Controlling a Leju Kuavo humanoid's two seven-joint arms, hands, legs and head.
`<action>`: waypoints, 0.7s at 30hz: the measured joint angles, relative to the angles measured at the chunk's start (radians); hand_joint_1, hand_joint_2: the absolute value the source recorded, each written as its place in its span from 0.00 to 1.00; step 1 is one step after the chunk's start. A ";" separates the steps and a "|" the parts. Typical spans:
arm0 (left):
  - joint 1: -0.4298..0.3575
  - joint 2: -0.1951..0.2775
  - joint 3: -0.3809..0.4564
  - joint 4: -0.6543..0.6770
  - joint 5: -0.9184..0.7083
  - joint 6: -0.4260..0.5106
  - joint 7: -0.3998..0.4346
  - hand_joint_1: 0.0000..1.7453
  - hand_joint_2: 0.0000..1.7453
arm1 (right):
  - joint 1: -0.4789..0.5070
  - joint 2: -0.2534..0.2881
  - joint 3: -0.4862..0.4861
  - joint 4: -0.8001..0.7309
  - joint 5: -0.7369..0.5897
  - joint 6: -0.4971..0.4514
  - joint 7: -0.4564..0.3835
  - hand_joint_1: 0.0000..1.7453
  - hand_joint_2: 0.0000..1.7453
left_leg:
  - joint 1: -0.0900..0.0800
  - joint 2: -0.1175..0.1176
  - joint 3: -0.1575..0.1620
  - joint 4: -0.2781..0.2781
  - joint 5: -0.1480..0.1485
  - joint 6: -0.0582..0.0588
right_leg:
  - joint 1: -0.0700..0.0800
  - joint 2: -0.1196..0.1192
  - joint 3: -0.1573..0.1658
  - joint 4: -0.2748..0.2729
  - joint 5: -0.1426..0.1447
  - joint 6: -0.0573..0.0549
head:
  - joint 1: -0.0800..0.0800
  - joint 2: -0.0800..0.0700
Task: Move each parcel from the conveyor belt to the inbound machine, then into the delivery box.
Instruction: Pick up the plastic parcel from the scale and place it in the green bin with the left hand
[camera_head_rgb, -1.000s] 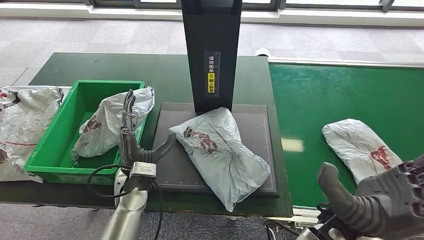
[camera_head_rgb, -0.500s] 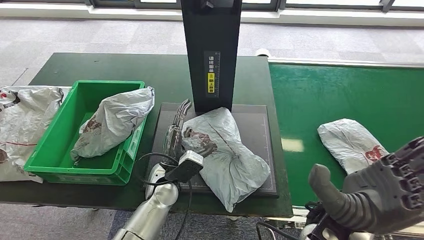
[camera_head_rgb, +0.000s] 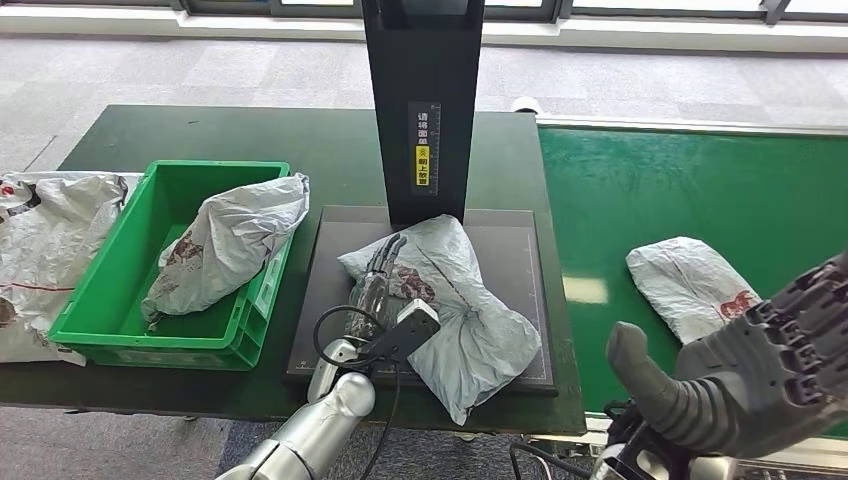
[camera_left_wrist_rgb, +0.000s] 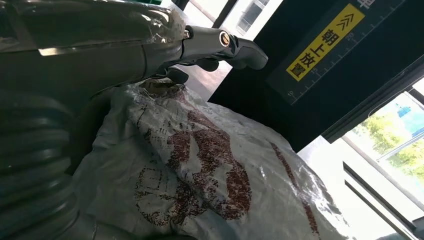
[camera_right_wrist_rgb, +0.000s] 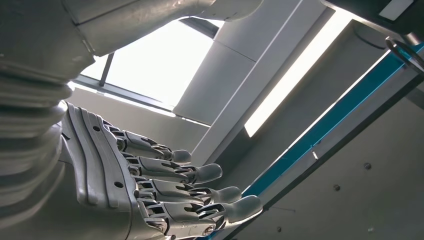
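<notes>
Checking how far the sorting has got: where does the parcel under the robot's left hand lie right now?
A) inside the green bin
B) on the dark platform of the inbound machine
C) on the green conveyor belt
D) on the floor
B: the left hand rests on a grey parcel lying on the inbound machine's dark platform, below its black upright post.

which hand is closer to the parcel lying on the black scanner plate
Left. The left hand lies over the parcel on the scanner plate, fingers reaching across its top. The right hand is raised off to the right, near the conveyor belt, well clear of it.
</notes>
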 joint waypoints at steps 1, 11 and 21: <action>-0.005 0.000 -0.001 0.013 -0.003 0.001 0.007 0.00 1.00 | 0.000 0.000 0.000 0.001 0.000 0.000 0.000 0.00 1.00 | 0.000 0.000 0.000 0.000 0.000 0.000 | 0.000 0.000 0.000 0.000 0.000 0.000 | 0.000 0.000; -0.073 -0.001 -0.128 0.174 -0.207 -0.090 0.250 0.91 1.00 | -0.001 0.000 0.000 0.015 -0.012 0.000 0.000 0.00 1.00 | 0.000 -0.002 0.002 0.000 0.000 0.000 | 0.000 -0.003 0.004 0.000 -0.001 0.000 | 0.000 0.000; -0.093 -0.001 -0.199 0.217 -0.232 -0.114 0.275 1.00 1.00 | -0.002 0.000 0.000 0.029 -0.014 0.000 0.000 0.00 1.00 | 0.000 -0.003 0.007 0.000 -0.001 0.002 | 0.000 -0.005 0.010 0.000 -0.001 0.001 | 0.000 0.000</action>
